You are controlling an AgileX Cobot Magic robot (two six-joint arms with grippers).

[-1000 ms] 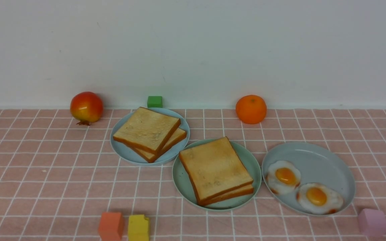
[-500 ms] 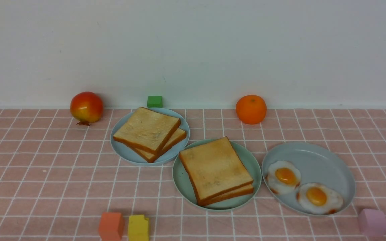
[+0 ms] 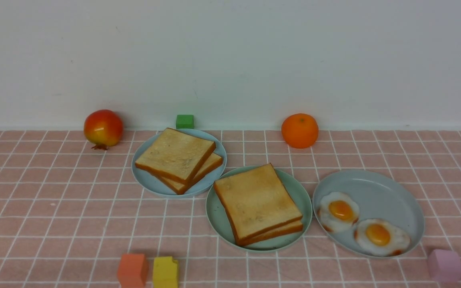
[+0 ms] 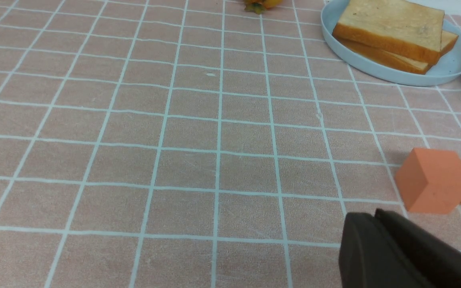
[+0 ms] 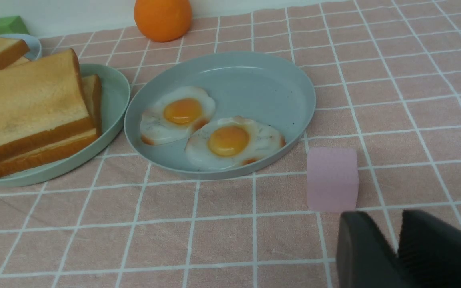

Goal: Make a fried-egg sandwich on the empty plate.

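Note:
Two toast slices [image 3: 256, 202] lie stacked on the mint-green plate [image 3: 214, 216] at the table's middle. No egg shows between them. They also show in the right wrist view [image 5: 26, 108]. Two fried eggs [image 3: 338, 210] [image 3: 380, 236] lie in the grey-blue plate [image 3: 374, 180] to its right. Neither gripper shows in the front view. My left gripper [image 4: 374, 218] is shut and empty, low over the cloth beside the orange cube [image 4: 430, 182]. My right gripper [image 5: 386, 218] is part open and empty, just behind the pink cube [image 5: 331, 178].
A pale-blue plate [image 3: 142, 180] with two more toast slices [image 3: 174, 154] sits back left. A red fruit [image 3: 103, 128], a green cube [image 3: 185, 121] and an orange [image 3: 299, 130] stand by the wall. A yellow cube [image 3: 165, 272] is at the front.

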